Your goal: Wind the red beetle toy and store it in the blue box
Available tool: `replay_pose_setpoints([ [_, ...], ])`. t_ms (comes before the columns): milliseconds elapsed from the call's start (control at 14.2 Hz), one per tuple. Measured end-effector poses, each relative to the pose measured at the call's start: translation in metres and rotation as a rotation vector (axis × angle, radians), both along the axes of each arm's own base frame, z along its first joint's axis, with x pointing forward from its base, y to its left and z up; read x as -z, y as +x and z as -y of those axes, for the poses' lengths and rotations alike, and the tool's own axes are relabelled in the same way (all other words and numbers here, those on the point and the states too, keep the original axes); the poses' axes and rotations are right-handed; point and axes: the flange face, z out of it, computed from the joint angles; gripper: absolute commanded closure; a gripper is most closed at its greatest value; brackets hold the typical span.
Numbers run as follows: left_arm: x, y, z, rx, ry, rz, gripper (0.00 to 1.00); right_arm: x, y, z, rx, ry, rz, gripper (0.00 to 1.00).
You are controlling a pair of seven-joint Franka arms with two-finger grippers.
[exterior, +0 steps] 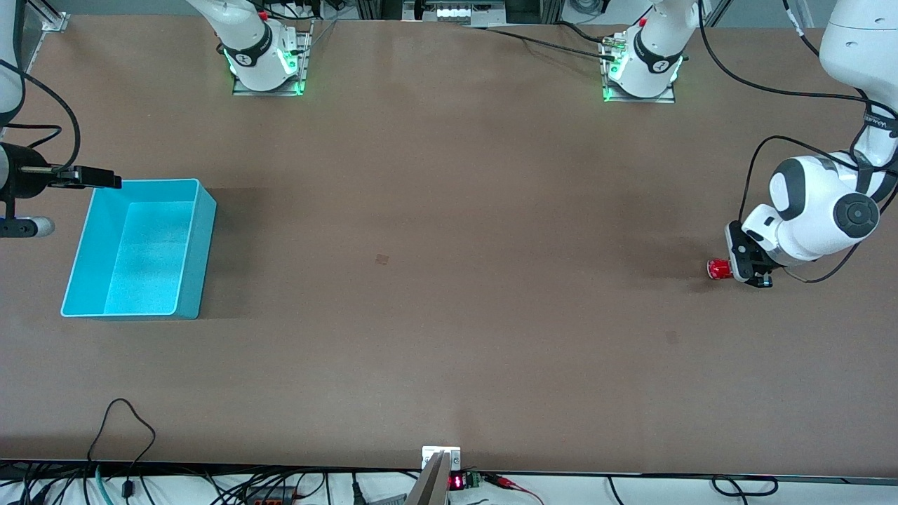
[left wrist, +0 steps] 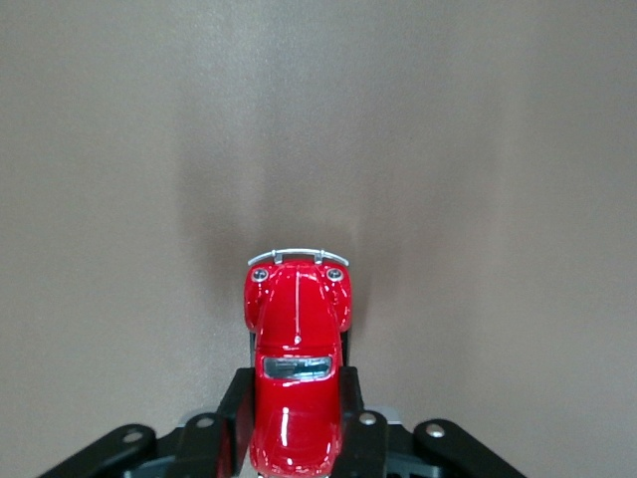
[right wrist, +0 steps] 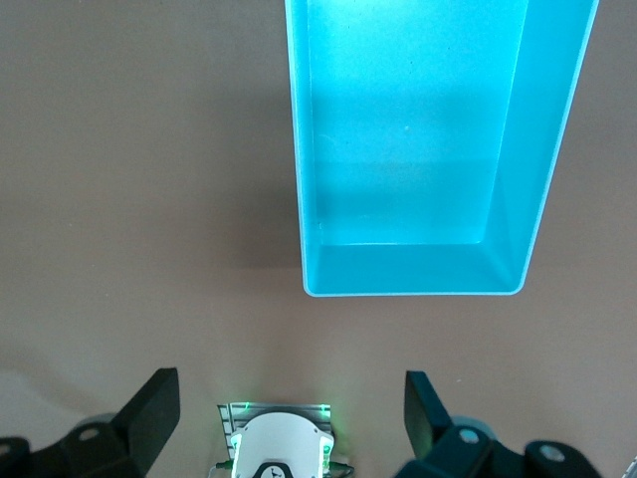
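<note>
The red beetle toy [exterior: 718, 269] is at the left arm's end of the table, clamped by its rear half between the fingers of my left gripper [exterior: 731, 269]. In the left wrist view the toy [left wrist: 296, 309] points away from the gripper [left wrist: 296, 403], low at the table surface; I cannot tell whether its wheels touch. The blue box [exterior: 200, 256] stands empty at the right arm's end. My right gripper [exterior: 102, 179] is open and empty, up over the box's wall that is farthest from the front camera. The right wrist view shows the box [right wrist: 413, 289] and the open fingers around my right gripper [right wrist: 289, 393].
The two arm bases [exterior: 266, 63] [exterior: 642, 70] stand at the table's edge farthest from the front camera. Cables and a small device [exterior: 442, 477] lie along the nearest edge. Bare brown table [exterior: 449, 266] spans between the toy and the box.
</note>
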Motion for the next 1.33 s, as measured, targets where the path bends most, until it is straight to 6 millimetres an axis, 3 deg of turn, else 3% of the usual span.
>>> replay_pose_setpoints([
  [211,-0.008,0.007,0.000,0.003,0.001,0.026,0.00,0.000,0.000,0.000,0.000,0.000,0.000,0.00],
  [421,-0.044,0.022,0.007,0.005,0.010,0.047,0.00,0.000,0.000,0.000,0.000,0.000,-0.001,0.00],
  [561,-0.079,0.024,0.012,-0.048,0.022,0.022,0.00,0.000,0.000,0.000,0.000,0.000,-0.001,0.00],
  [842,-0.168,0.023,0.038,-0.250,0.066,-0.076,0.00,0.000,0.000,0.000,0.000,0.000,-0.001,0.00],
  [1123,-0.247,0.032,0.087,-0.499,0.118,-0.133,0.00,0.000,0.000,0.001,0.001,0.000,-0.001,0.00],
  [1333,-0.287,0.032,0.120,-0.672,0.156,-0.144,0.00,0.000,0.000,0.001,0.002,0.000,-0.001,0.00],
])
